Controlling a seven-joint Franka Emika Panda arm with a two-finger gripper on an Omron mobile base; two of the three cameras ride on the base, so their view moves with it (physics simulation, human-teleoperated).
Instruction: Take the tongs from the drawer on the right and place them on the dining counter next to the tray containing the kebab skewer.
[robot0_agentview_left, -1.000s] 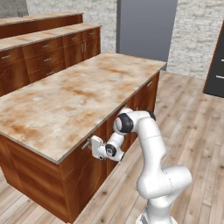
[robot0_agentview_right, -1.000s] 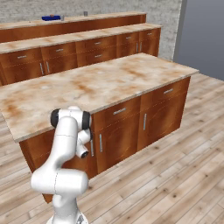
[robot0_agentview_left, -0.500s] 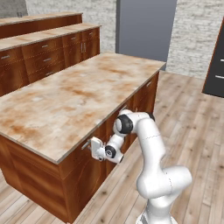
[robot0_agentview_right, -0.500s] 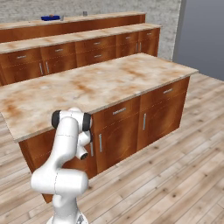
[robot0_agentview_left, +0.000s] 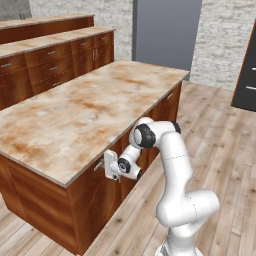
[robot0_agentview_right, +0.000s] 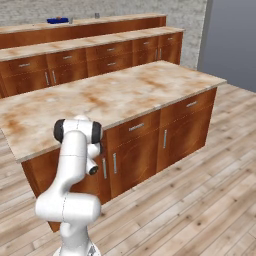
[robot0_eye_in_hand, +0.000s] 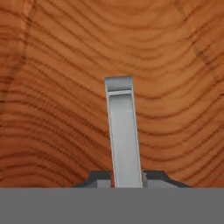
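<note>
Jaws (robot0_eye_in_hand: 125, 179) hug the drawer's silver handle (robot0_eye_in_hand: 124, 131) up close; right base view reveals the blue tray (robot0_agentview_right: 57, 20).

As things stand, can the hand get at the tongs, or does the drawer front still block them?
Probably not yet. The hand is at the drawer's silver bar handle, its fingertips on either side of the bar, and the wooden front appears closed. The tongs cannot be seen; the drawer likely has to come out first.

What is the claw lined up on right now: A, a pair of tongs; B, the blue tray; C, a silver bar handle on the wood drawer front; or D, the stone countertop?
C: in the hand view the silver bar handle runs down between the claw tips, with the wood drawer front behind it.
</note>
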